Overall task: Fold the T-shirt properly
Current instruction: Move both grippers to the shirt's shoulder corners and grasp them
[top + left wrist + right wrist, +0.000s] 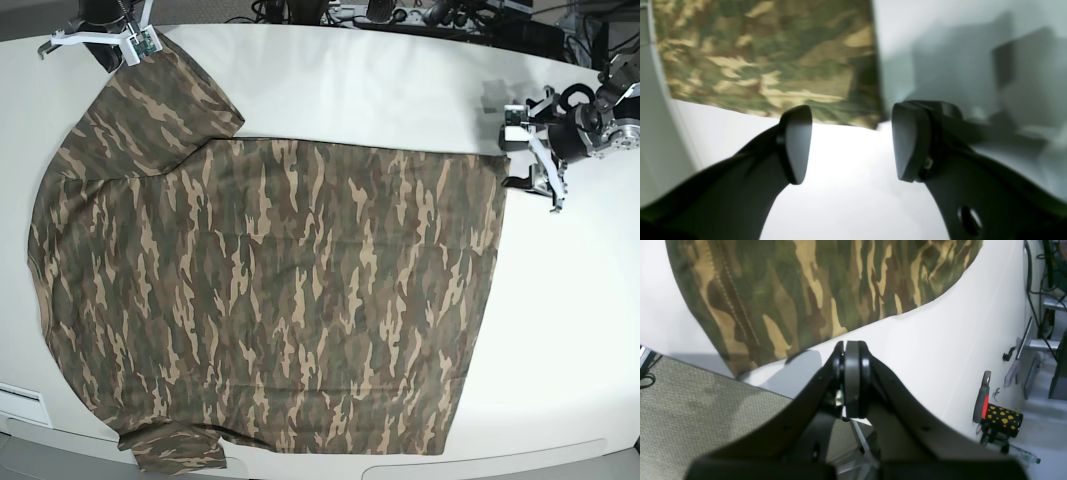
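One camouflage T-shirt (270,300) lies on one white table (400,90). Two grippers show: the left gripper (535,160) at far right, the right gripper (100,40) at far left.
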Controlling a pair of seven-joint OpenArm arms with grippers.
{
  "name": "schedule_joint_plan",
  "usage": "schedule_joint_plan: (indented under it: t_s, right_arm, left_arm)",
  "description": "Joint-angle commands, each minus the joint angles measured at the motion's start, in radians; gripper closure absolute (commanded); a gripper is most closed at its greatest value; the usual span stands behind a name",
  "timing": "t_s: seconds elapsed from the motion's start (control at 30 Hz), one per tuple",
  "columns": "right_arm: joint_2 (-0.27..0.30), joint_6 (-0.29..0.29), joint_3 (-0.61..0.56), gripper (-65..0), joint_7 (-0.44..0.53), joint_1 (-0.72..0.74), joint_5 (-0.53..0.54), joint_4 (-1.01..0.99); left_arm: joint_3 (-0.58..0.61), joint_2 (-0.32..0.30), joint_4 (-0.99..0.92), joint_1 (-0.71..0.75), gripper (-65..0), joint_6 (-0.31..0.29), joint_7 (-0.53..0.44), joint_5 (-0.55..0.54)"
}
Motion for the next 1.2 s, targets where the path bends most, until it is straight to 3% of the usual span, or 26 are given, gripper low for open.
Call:
schedule_joint_plan:
  t_s: [0.0,0.1,0.27,0.3,0.43,0.47,0.67,0.7,0.8,0.83,0.93,1.1,1.17]
  right_arm:
    - [0.006,-0.011,0.003,0.0,0.011,-0.012,-0.012,0.014]
    - [0.006,-0.011,0.003,0.0,0.011,-0.012,-0.012,0.014]
    - [0.006,-0.011,0.003,0.0,0.011,-0.012,-0.013,0.014]
    - [0.006,-0.011,0.003,0.0,0.011,-0.012,-0.013,0.014]
    - [0.006,-0.010,0.003,0.0,0.014,-0.012,-0.013,0.014]
    - [0.006,-0.010,0.003,0.0,0.019,-0.012,-0.013,0.014]
    - [0.006,-0.011,0.003,0.0,0.022,-0.012,-0.013,0.014]
    - [0.006,-0.011,0.003,0.0,0.022,-0.012,-0.013,0.014]
    - [0.006,-0.011,0.003,0.0,0.023,-0.012,-0.013,0.014]
    - [0.006,-0.011,0.003,0.0,0.022,-0.012,-0.013,0.014]
    - [0.006,-0.011,0.003,0.0,0.023,-0.012,-0.013,0.014]
    - [0.006,-0.011,0.003,0.0,0.022,-0.012,-0.013,0.014]
    - [0.006,-0.011,0.003,0.0,0.022,-0.012,-0.013,0.014]
  left_arm:
    - [0.047,-0.014,-0.019,-0.016,-39.0,-0.006,0.031,0.034]
    - [0.149,-0.014,-0.028,-0.078,-39.0,0.024,0.031,0.070]
    - [0.222,0.000,-0.028,-0.146,-38.2,0.023,0.032,0.069]
    - [0.227,0.006,-0.028,-0.157,-35.2,0.023,0.032,0.069]
    - [0.227,0.029,-0.027,-0.173,-13.3,0.023,0.051,0.016]
    - [0.227,0.031,-0.024,-0.172,-10.9,0.023,0.063,0.006]
    - [0.227,0.030,-0.012,-0.172,-18.9,-0.016,0.087,0.005]
    - [0.227,0.030,-0.012,-0.172,-16.4,-0.019,0.087,0.005]
    - [0.227,0.029,-0.007,-0.172,-1.4,-0.015,0.100,0.005]
    - [0.227,0.030,-0.001,-0.172,-0.5,-0.008,0.112,0.004]
    - [0.227,0.027,0.027,-0.172,-5.0,0.001,0.141,0.004]
    - [0.227,0.013,0.081,-0.172,-32.4,0.000,0.167,0.004]
    - [0.227,0.010,0.089,-0.172,-38.2,0.000,0.167,0.004]
